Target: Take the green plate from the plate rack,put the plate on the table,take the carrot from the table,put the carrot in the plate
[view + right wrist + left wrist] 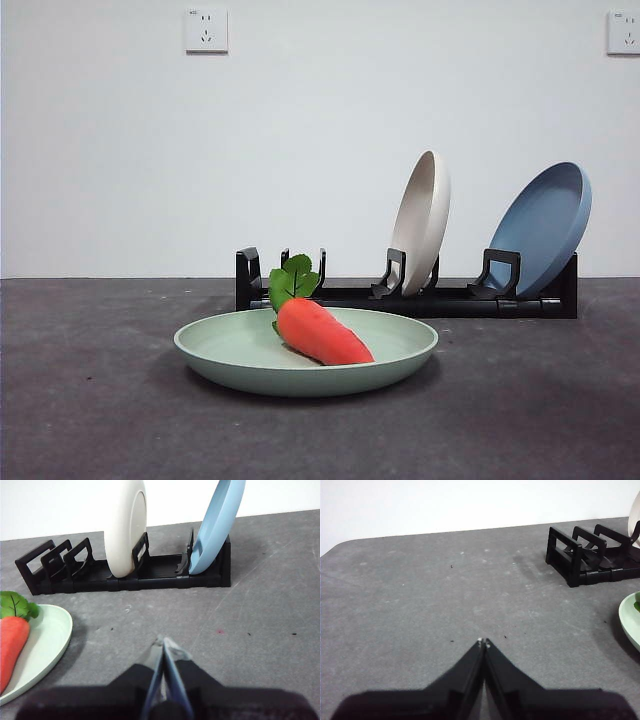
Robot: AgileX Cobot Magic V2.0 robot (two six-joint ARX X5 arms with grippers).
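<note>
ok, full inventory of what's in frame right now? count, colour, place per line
green plate: 1, pale mint green, flat on the table in front of the rack
carrot: 1, orange-red with green leaves, lying in the green plate, leaves toward the rack
plate rack: 1, black, on the table behind the green plate
beige plate: 1, beige, standing on edge in a middle slot of the rack
blue plate: 1, blue, leaning in the end slot beside the beige plate
table: 1, dark grey, under everything
wall sockets: 2, white, high on the white wall
left gripper: 1, black, jaws shut, empty, over bare table
right gripper: 1, black, jaws shut, empty, in front of the rack
</note>
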